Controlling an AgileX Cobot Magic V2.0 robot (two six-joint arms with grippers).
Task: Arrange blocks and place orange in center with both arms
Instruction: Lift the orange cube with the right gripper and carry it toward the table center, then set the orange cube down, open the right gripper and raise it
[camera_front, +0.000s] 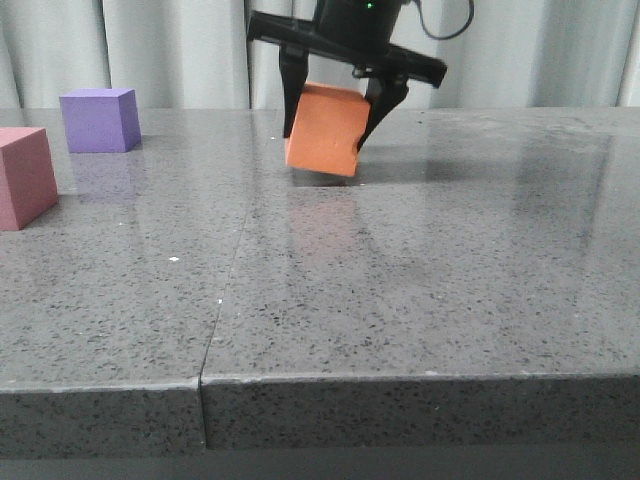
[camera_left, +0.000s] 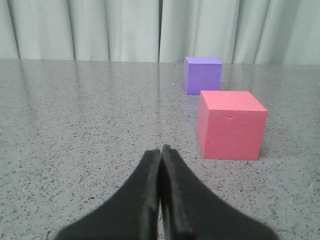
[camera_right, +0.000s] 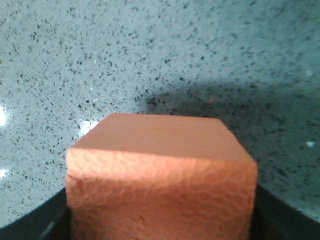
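Observation:
My right gripper (camera_front: 332, 135) is shut on the orange cube (camera_front: 324, 130) and holds it tilted, just above the grey table, near the middle at the back. The cube fills the right wrist view (camera_right: 160, 180) between the dark fingers. The purple cube (camera_front: 99, 119) stands at the far left back, and the pink cube (camera_front: 24, 176) stands in front of it at the left edge. My left gripper (camera_left: 161, 150) is shut and empty, low over the table; the pink cube (camera_left: 230, 125) and the purple cube (camera_left: 202, 75) lie ahead of it, to one side.
The grey speckled table (camera_front: 400, 290) has a seam (camera_front: 225, 290) running front to back left of centre, and a front edge (camera_front: 320, 378). Pale curtains (camera_front: 150, 50) hang behind the table.

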